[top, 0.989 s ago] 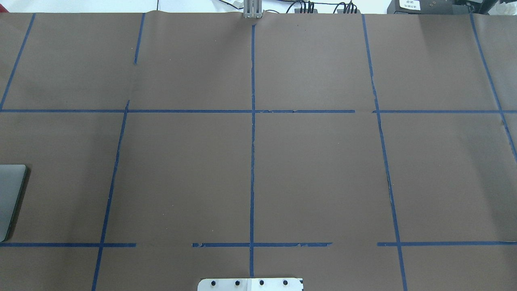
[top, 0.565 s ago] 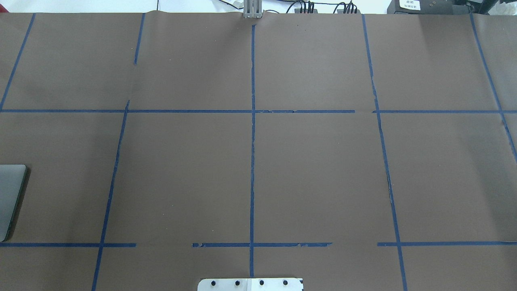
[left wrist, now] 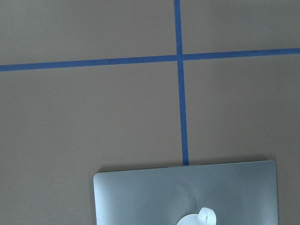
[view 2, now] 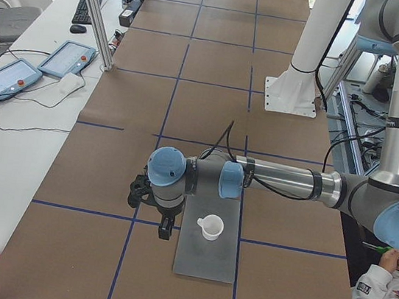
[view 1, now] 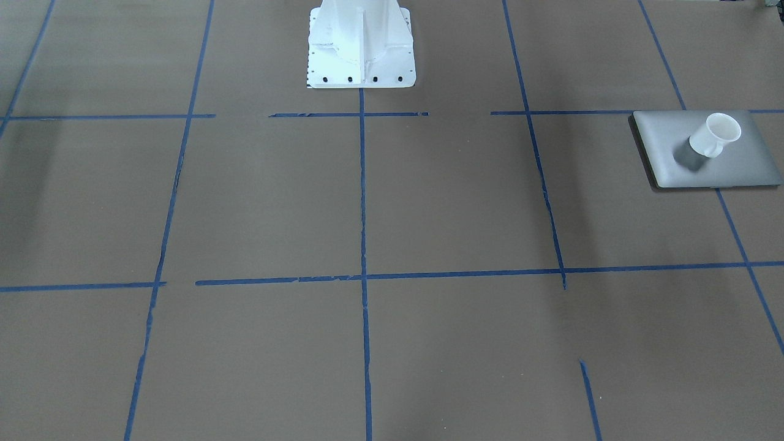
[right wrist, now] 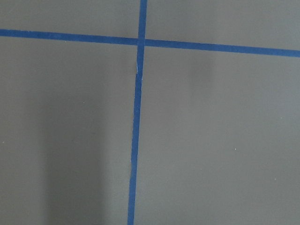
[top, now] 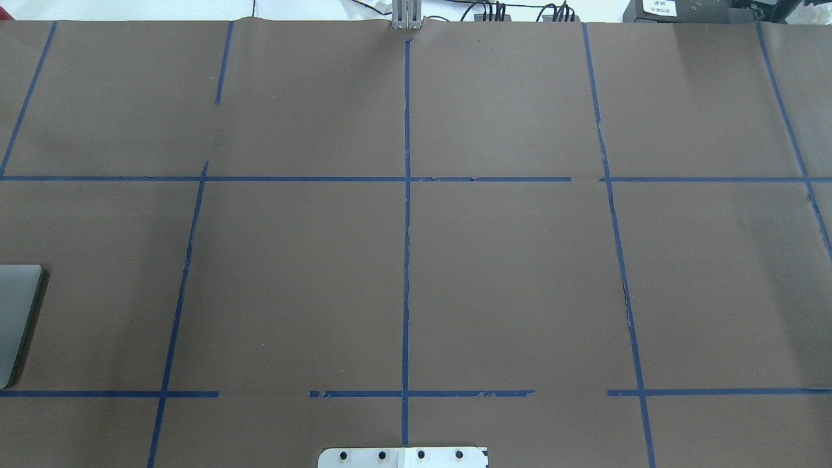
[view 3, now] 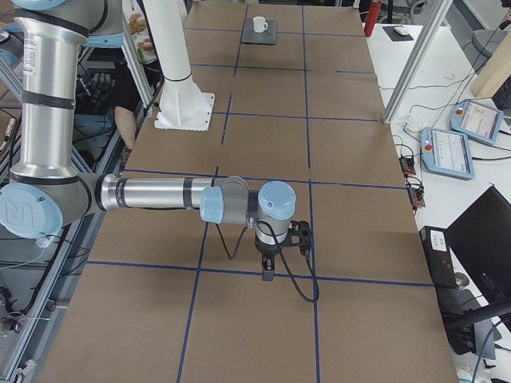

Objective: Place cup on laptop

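1. Exterior front-facing view: the cup [view 1: 713, 136] sits on the closed lid of the laptop [view 1: 744, 168], near the lid's middle, mouth up. The laptop lies flat on the table [view 1: 441, 202] at this view's right, which is the robot's left side
2. White pedestal base [view 1: 361, 43] is bolted down at top centre, well apart from the laptop
3. Exterior left view: the cup [view 2: 210, 227] stands upright on the laptop [view 2: 206, 262], on the half of the lid farther from this camera
4. Same view: the near arm, the left one, stretches low across the table from the robot's side. The left gripper [view 2: 164, 232] points down just beside the laptop's edge on the side away from the robot; it is near the cup but apart from it. Cannot tell from this angle whether its fingers are spread or pressed together
5. Left wrist-mounted view: looks straight down on one end of the laptop [left wrist: 140, 197] at the frame's bottom, with the cup [left wrist: 199, 218] cut by the lower edge. A cross of blue tape [left wrist: 179, 58] lies on the brown paper above
6. Exterior right view: the right gripper [view 3: 267, 275] points down over a tape line in mid-table, well apart from the cup [view 3: 259, 25] and laptop [view 3: 271, 37] at the far end. Finger state cannot be told here either
7. Overhead exterior view: only a strip of the laptop [top: 14, 318] shows, at the left edge
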Action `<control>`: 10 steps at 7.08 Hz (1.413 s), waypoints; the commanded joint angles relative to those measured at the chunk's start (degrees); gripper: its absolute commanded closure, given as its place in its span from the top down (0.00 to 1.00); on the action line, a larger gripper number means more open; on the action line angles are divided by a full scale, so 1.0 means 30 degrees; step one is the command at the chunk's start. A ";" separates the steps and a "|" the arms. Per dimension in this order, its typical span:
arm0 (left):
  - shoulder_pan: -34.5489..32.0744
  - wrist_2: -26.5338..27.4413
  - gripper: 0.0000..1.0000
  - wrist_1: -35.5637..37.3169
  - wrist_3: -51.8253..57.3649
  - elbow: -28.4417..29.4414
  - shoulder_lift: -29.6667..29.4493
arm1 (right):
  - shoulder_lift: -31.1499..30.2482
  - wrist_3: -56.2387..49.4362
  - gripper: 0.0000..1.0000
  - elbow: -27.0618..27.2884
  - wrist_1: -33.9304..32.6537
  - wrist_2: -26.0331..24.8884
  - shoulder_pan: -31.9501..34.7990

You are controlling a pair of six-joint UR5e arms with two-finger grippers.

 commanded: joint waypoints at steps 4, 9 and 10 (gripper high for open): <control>0.0000 0.0015 1.00 -0.0010 0.0012 0.0050 0.0169 | 0.0024 0.0000 1.00 0.0000 0.0000 -0.0029 0.0000; 0.0000 -0.0043 1.00 -0.0010 0.0041 -0.0096 0.0288 | -0.0004 0.0000 1.00 0.0000 0.0000 0.0000 0.0000; 0.0058 -0.0043 1.00 -0.0069 0.0070 0.0019 0.0114 | -0.0005 0.0000 1.00 0.0000 0.0000 0.0000 0.0000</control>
